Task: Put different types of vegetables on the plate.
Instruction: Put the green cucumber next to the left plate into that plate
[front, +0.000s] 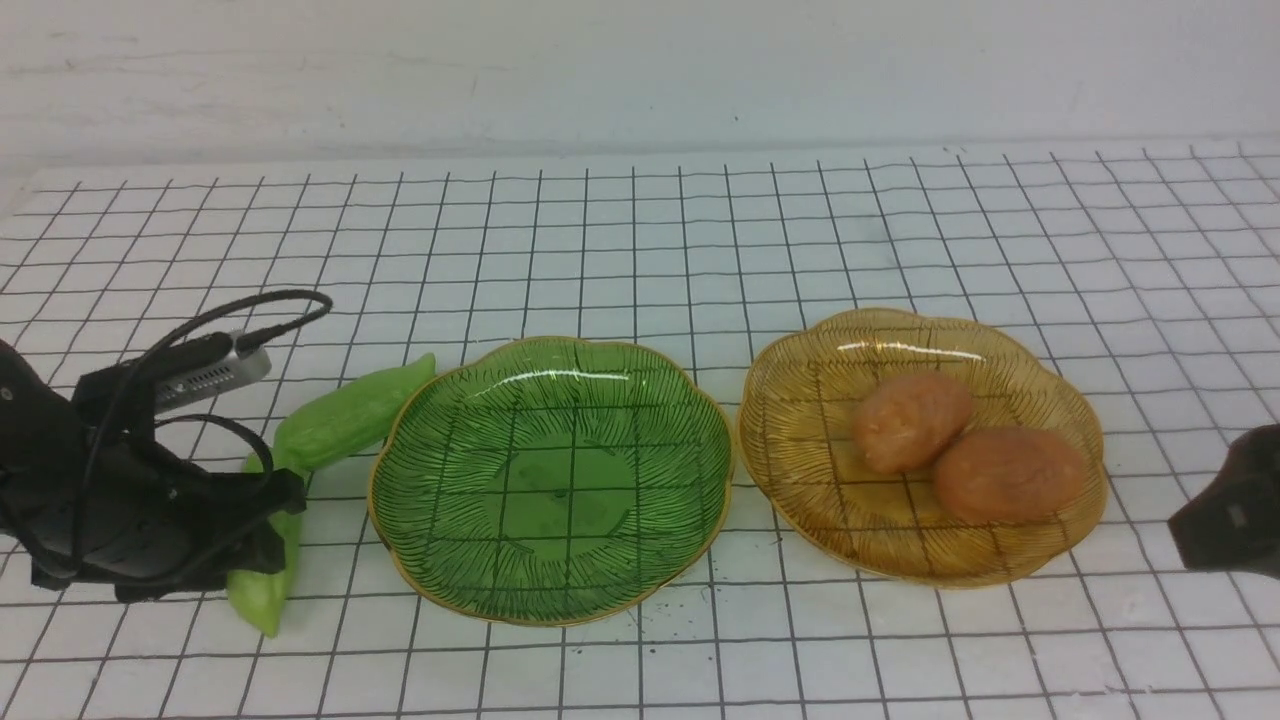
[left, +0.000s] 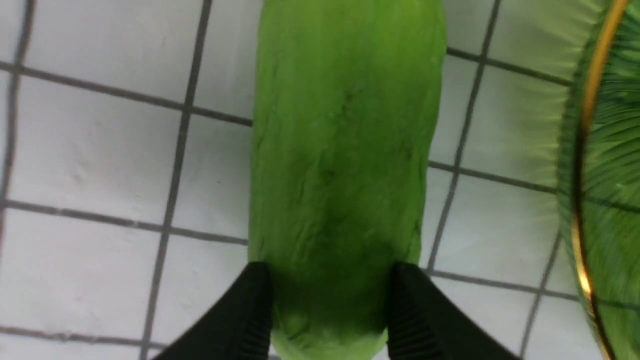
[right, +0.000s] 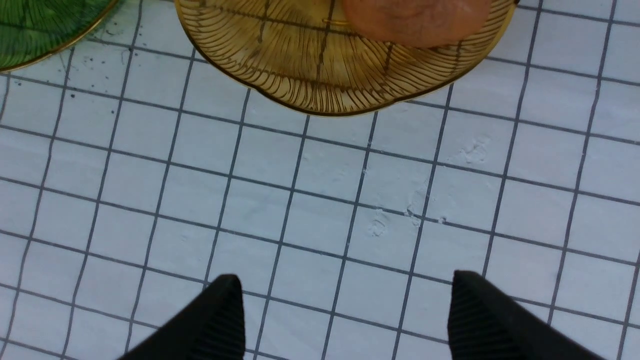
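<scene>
Two light-green cucumbers lie at the left of the green plate (front: 560, 590). The nearer cucumber (front: 262, 590) runs its long axis mostly front to back, its tapered tip pointing toward my side; the farther cucumber (front: 345, 415) slants away to the right, its narrow end by the plate's rim. I have the left gripper (left: 330, 295) over the nearer one, reaching in from the left, its jaws partly apart with a fingertip at either flank, closed against it. On the amber plate (front: 840, 500) sit two orange-brown potatoes (front: 1008, 475), touching. My right gripper (right: 345, 310) stands wide open and empty, at the right edge.
</scene>
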